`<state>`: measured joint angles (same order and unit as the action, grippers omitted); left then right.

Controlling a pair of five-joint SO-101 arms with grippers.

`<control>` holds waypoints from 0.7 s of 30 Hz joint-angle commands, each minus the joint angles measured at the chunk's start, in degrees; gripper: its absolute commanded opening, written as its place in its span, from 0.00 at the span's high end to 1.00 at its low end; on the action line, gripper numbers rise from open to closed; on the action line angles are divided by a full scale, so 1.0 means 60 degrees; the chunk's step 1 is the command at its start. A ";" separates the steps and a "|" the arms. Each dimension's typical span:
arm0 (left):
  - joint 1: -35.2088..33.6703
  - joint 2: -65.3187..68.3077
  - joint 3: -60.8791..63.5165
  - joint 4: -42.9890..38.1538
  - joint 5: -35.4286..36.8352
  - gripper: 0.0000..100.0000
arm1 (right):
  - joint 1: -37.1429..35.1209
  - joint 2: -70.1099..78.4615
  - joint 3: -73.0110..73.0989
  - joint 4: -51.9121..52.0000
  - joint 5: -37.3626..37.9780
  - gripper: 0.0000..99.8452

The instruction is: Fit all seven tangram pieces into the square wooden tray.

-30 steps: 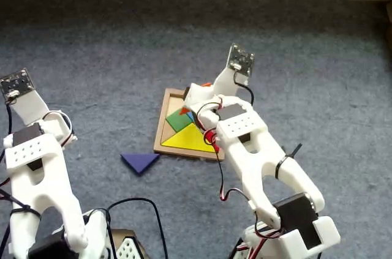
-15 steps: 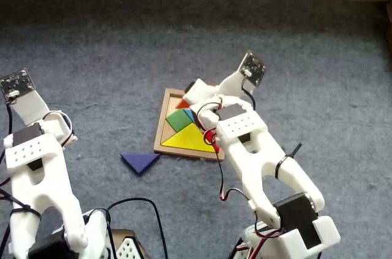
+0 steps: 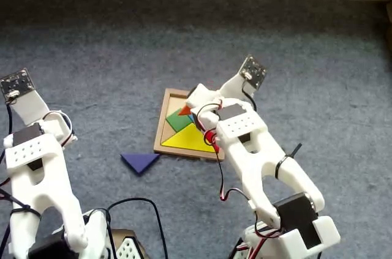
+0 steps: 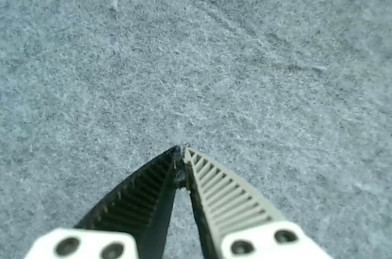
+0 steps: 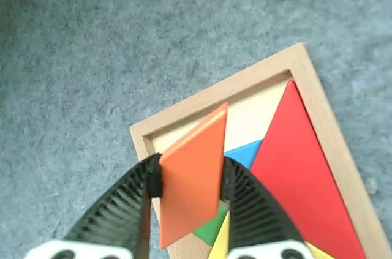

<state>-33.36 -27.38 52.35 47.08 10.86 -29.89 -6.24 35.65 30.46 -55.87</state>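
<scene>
Orange piece (image 5: 193,176) pinched in right end effector (image 5: 190,167); above tray (image 5: 202,103).

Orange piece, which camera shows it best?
The right wrist view: the orange piece sits mid-frame, clamped in the right gripper over a corner of the wooden tray. In the high view the right arm hides most of it. The left wrist view looks at carpet.

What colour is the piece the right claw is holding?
Orange piece, best seen in the right wrist view.
</scene>
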 commanded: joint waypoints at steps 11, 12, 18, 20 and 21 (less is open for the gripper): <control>0.0168 -0.0227 -0.0066 -0.0147 0.0015 0.99 | 0.0462 -0.0037 -0.0183 -0.0066 0.2579 0.99; 0.0168 -0.0227 -0.0066 -0.0147 0.0015 0.99 | 0.0462 -0.0037 -0.0183 -0.0066 0.2945 0.99; 0.0168 -0.0227 -0.0066 -0.0147 0.0015 0.99 | 0.0462 -0.0037 -0.0154 -0.0066 0.4982 0.99; 0.0168 -0.0227 -0.0066 -0.0147 0.0015 0.99 | 0.0462 -0.0037 -0.0154 -0.0066 0.5553 0.99; 0.0168 -0.0227 -0.0066 -0.0147 0.0015 0.99 | 0.0462 -0.0037 -0.0154 -0.0066 0.5744 0.99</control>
<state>-33.36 -27.38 52.35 47.08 10.86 -27.96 -6.24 35.65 30.46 -26.07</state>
